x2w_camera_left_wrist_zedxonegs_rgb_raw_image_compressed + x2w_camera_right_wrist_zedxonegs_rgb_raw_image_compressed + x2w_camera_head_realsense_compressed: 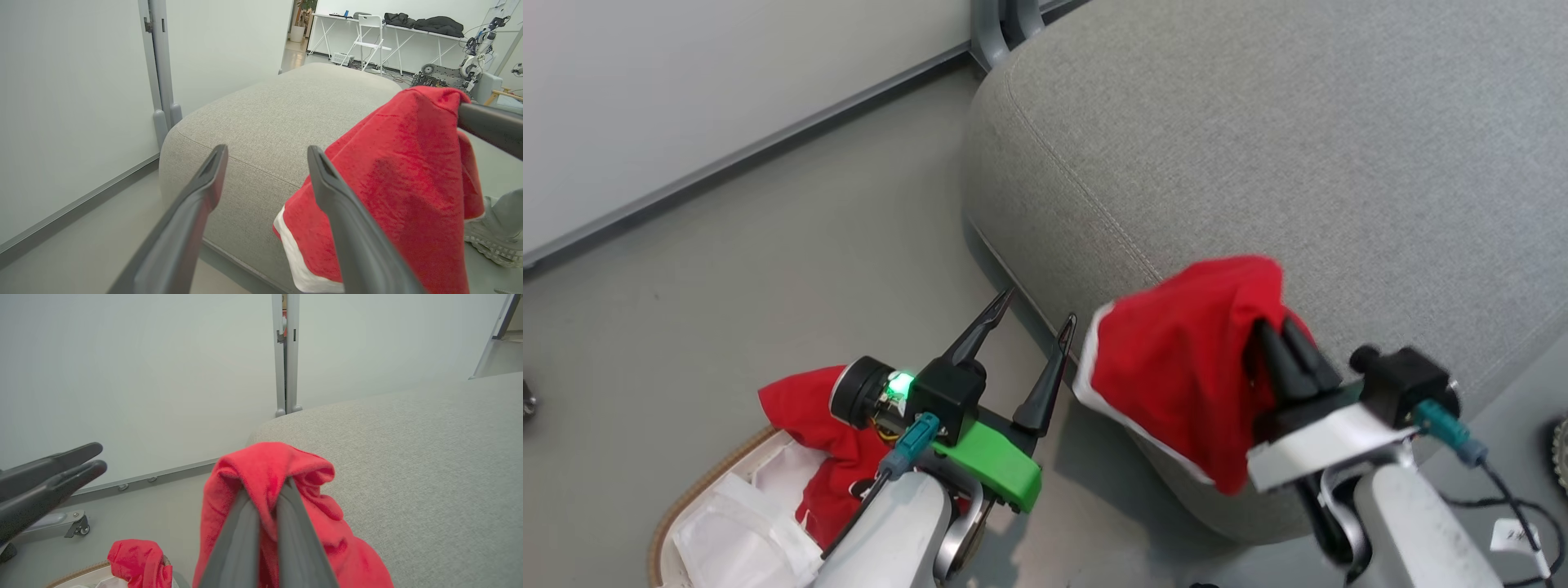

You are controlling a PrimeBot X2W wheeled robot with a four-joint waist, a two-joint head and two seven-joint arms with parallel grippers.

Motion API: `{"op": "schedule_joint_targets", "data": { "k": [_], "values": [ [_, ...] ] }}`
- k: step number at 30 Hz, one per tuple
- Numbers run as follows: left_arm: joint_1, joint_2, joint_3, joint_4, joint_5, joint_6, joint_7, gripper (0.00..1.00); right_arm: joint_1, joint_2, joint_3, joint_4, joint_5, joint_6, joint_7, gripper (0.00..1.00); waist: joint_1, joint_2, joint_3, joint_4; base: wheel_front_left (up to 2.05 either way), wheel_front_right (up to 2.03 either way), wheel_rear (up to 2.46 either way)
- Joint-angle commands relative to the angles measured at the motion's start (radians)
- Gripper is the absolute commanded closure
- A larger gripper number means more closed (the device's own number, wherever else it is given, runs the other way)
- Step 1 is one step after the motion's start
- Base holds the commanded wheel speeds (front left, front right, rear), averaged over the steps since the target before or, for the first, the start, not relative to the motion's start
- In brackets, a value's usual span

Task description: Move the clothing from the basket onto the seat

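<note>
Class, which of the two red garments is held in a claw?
The white-trimmed garment, pinched by the right claw; the other garment sits in the basket.

The grey floor (809, 269) before me is carrying the brown-rimmed basket (698, 490) at my lower left, and the large grey seat (1258, 147) is standing near it, further right.

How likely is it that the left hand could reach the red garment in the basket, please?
Probably yes: the left hand is open and empty, and nothing covers the red garment in the basket. It points toward the seat, though, so it must turn back.
</note>
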Motion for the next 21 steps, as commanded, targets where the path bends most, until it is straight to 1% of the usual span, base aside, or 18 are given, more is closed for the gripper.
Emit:
{"op": "schedule_joint_targets", "data": {
  "k": [1,3,8,12,17,18,21],
  "values": [
    [-0.022,0.014,-0.005,-0.003,-0.002,-0.003,0.0,0.0,-0.042,-0.002,-0.018,-0.007,-0.025,-0.001,-0.002,1.0,0.0,0.0,0.036,-0.007,0.0,0.0,0.0],
    [-0.033,0.02,-0.017,-0.009,-0.003,-0.003,0.0,0.0,-0.093,-0.009,-0.047,-0.004,-0.054,-0.001,-0.002,1.0,0.0,0.0,0.059,-0.006,0.0,0.0,0.0],
    [-0.063,0.044,-0.037,-0.029,0.011,-0.003,0.0,0.0,-0.265,-0.103,-0.082,0.011,-0.098,-0.001,-0.002,1.0,0.0,0.0,0.136,-0.003,0.0,0.0,0.0],
    [-0.083,0.07,-0.044,-0.054,0.023,-0.003,0.001,0.0,-0.409,-0.171,-0.106,0.06,-0.107,-0.001,-0.002,1.0,0.0,0.0,0.198,0.001,0.0,0.0,0.0],
    [-0.12,0.094,-0.09,-0.076,0.027,-0.003,0.0,0.0,-0.568,-0.262,-0.169,0.15,-0.134,-0.001,-0.002,1.0,0.0,0.0,0.277,0.052,0.0,0.0,0.0],
    [-0.139,0.104,-0.109,-0.081,0.023,-0.003,0.0,0.0,-0.622,-0.301,-0.193,0.187,-0.153,-0.001,-0.002,1.0,0.0,0.0,0.311,0.072,0.0,0.0,0.0],
    [-0.167,0.119,-0.133,-0.086,0.02,-0.003,0.0,0.0,-0.696,-0.33,-0.246,0.24,-0.162,-0.001,-0.002,1.0,0.0,0.0,0.362,0.103,0.0,0.0,0.0]
  ]
}}
